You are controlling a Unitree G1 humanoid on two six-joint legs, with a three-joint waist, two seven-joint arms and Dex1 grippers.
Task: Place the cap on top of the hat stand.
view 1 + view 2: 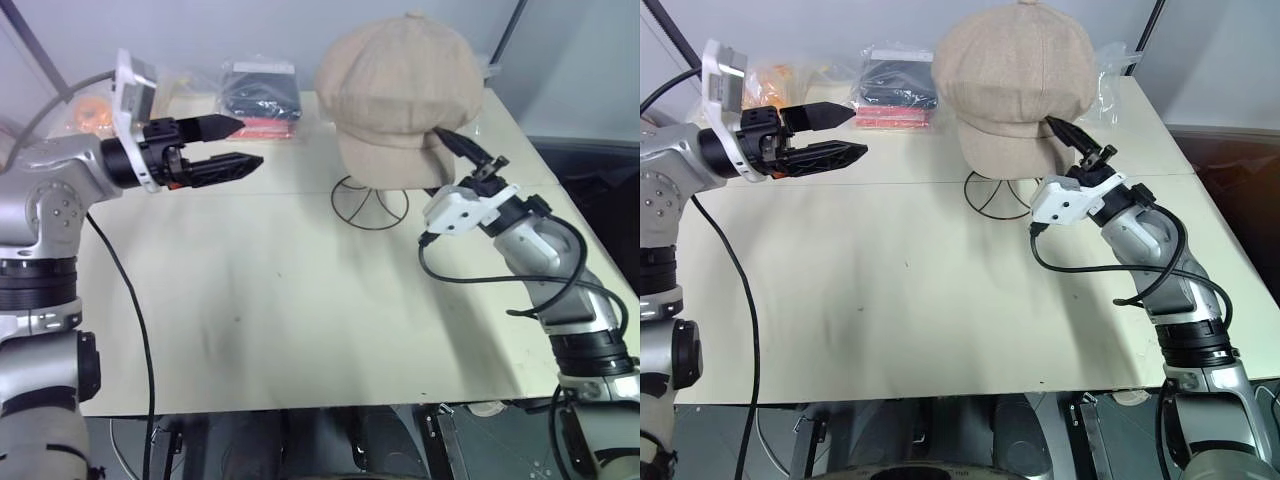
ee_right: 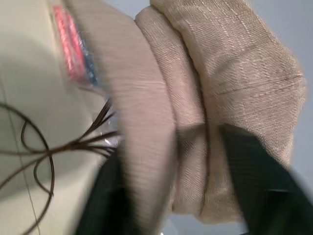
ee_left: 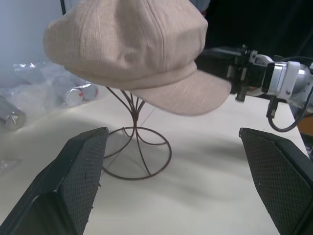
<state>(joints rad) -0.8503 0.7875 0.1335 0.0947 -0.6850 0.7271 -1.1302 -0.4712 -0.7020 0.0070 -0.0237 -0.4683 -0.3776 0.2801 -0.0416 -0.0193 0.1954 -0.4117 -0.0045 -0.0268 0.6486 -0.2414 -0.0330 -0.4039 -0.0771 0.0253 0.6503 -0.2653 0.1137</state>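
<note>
Though packets point(image 1: 258, 92) lie behind (print unreadable), cap point(image 1: 400, 85) tops hat stand point(image 1: 371, 203).

Even, bright light from overhead is falling on the table point(image 1: 300, 330), the cap point(image 3: 127, 44) is casting a soft shadow toward six o'clock in the left wrist view, and the right wrist view is smearing with blur at the gripper fingers.

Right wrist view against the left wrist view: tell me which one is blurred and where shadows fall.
Right wrist view: soft and smeared at the gripper fingers, the beige fabric newsboy cap and thin dark wire hat stand both mostly clear. Left wrist view: sharp on the cap and the stand's round base, whose shadow lies faintly on the cream table. Left eye view: a soft grey shadow on the table beside the base.
</note>
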